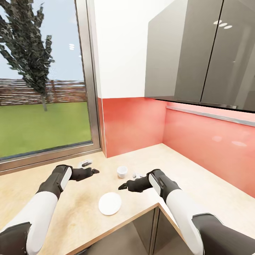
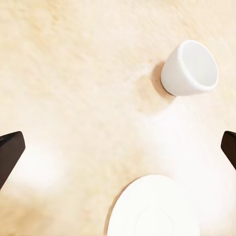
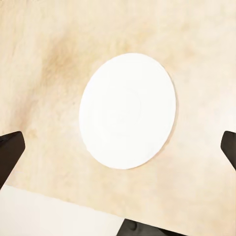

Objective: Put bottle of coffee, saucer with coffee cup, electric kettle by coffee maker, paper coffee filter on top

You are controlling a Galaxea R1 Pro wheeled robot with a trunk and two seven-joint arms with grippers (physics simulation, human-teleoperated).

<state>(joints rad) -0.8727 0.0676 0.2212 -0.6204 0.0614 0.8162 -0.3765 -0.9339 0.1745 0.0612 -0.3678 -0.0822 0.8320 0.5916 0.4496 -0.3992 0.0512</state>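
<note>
Counter: a pale beige countertop [image 1: 81, 212] runs into a corner, with a coral-red backsplash [image 1: 134, 125] behind it and on the right wall.
Window: a large window [image 1: 42, 78] on the left looks out on grass, a tree and a fence.
Cabinets: grey wall cabinets [image 1: 202, 49] hang at the upper right, above the backsplash.
Cup: a small white cup [image 1: 122, 171] stands upright on the counter between the two grippers, a little farther back than they are. In the left wrist view the cup [image 2: 190, 69] sits directly on the bare counter, apart from the saucer.
Saucer: a white saucer [image 1: 109, 203] lies flat near the front edge of the counter, nearer the robot than the cup and not touching it. The right wrist view looks down on the saucer [image 3: 128, 110], which has nothing on it; the left wrist view catches part of it [image 2: 152, 209].
Left gripper: the left gripper [image 1: 95, 171] hovers over the counter to the left of the cup; its fingers [image 2: 10, 152] stand wide apart at the edges of the wrist view and hold nothing.
Right gripper: the right gripper [image 1: 122, 186] hangs just above the counter, right of the saucer and near the cup; its fingers [image 3: 10, 152] are likewise spread wide and empty.
Small object: a small dark-and-white item [image 1: 85, 163] lies on the counter by the window sill; it is too small to identify.
</note>
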